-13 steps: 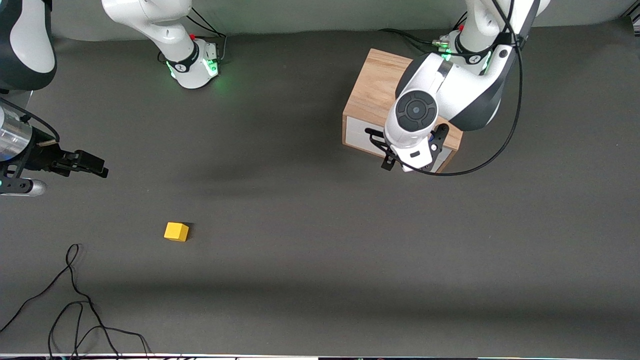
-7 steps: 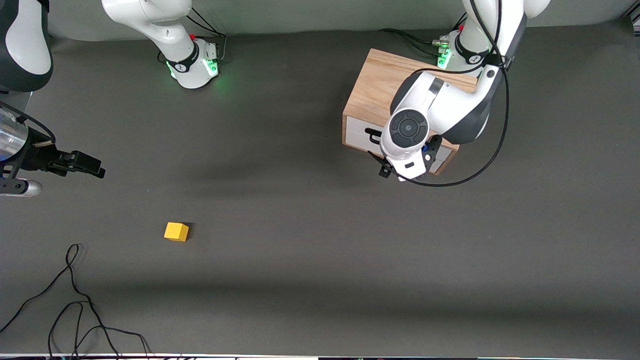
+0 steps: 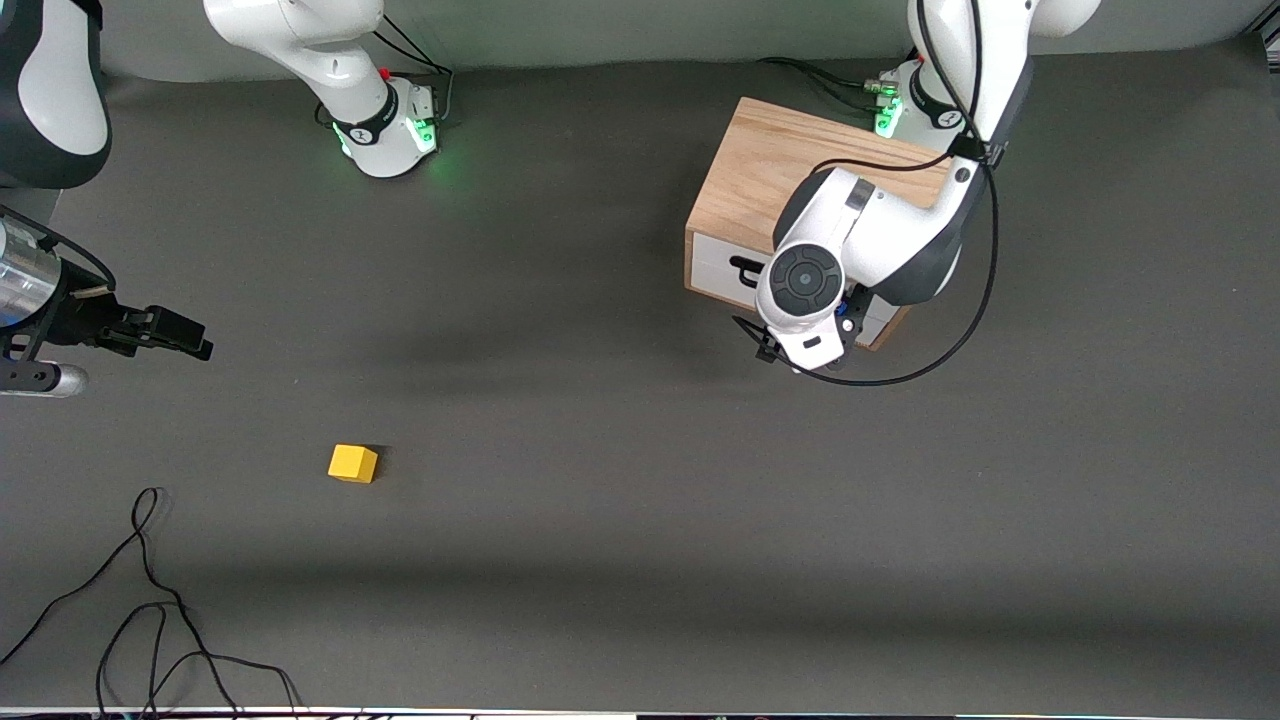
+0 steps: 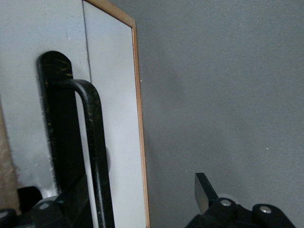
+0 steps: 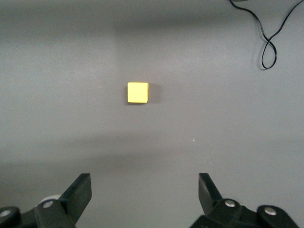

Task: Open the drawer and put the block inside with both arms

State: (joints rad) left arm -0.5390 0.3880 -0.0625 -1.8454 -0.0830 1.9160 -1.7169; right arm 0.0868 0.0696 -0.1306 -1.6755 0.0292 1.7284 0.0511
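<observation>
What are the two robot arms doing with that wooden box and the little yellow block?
The left gripper is open right at the drawer of the wooden cabinet, with the black handle between its fingers. The drawer is shut. The right gripper is open too and hangs in the air over the table at the right arm's end, looking down at the yellow block. The block lies on the table by itself, and nothing touches it.

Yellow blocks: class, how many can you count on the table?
1. The block lies on the mat toward the right arm's end, nearer the front camera than the cabinet. Its drawer is shut, so its contents are hidden.
</observation>
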